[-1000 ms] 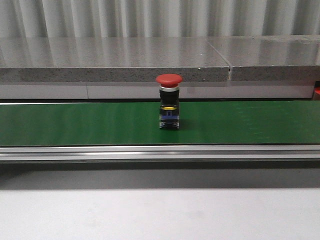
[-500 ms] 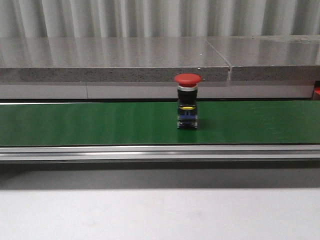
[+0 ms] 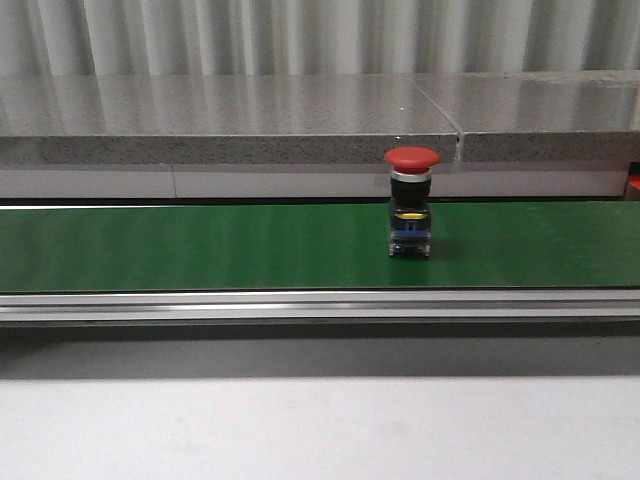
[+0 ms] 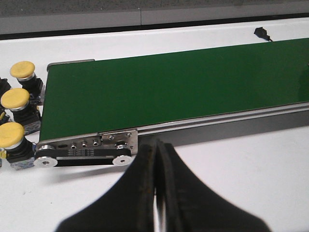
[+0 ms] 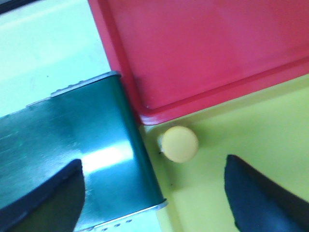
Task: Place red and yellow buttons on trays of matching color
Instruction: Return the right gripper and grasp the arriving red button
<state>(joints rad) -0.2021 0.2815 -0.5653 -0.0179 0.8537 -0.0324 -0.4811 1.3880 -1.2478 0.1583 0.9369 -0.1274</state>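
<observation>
Green conveyor belt [image 3: 200, 245] carries an upright red button [image 3: 412, 203], right of centre. Red tray [image 5: 207, 48] adjoins the yellow tray [image 5: 256, 130], where a yellow button [image 5: 178, 144] lies. Right gripper [image 5: 154, 193] gapes wide, empty; left gripper [image 4: 157, 193] is pressed closed, empty.

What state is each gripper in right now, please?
Left gripper: shut, holding nothing, near the green belt.
Right gripper: open, empty, above the yellow button.

Corrugated wall [image 3: 300, 35] behind grey speckled stone ledge [image 3: 220, 120].
</observation>
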